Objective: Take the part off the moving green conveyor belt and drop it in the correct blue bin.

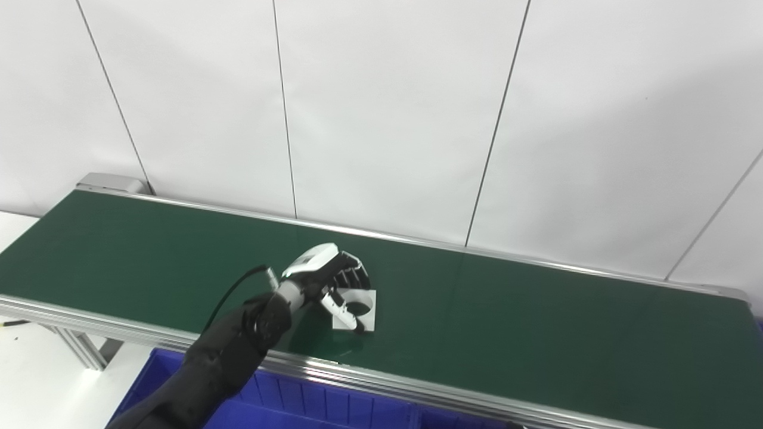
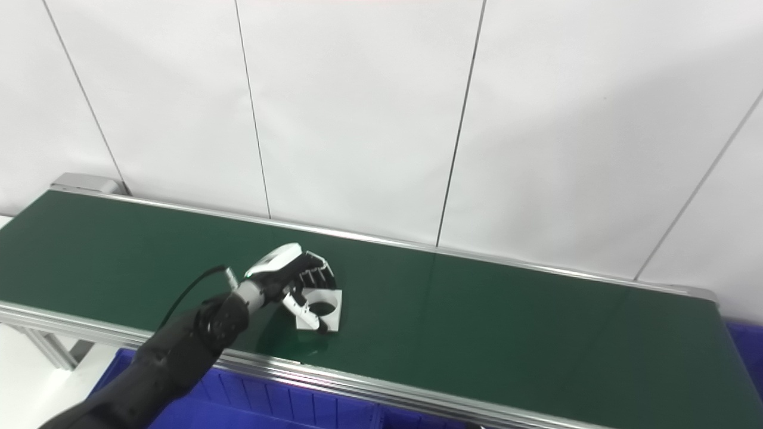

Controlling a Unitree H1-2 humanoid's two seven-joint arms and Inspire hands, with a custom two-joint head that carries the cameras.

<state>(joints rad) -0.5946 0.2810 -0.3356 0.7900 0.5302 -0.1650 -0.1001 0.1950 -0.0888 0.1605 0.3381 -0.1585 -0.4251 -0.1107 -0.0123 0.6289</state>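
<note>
A flat white square part (image 1: 368, 320) with a round hole lies on the green conveyor belt (image 1: 506, 333), near its front edge and left of centre. My left hand (image 1: 326, 273) reaches over it from the lower left. Its dark fingers (image 1: 353, 279) curl down on the part's far edge, and the white thumb (image 1: 340, 307) lies across the plate to its near edge. The part looks pinched between them while still flat on the belt. The hand hides the part's left side. My right hand is out of sight.
A blue bin (image 1: 310, 405) with ribbed walls stands below the belt's front rail (image 1: 417, 390), under my left arm. A sliver of another blue bin (image 2: 745, 339) shows past the belt's right end. White wall panels rise behind the belt.
</note>
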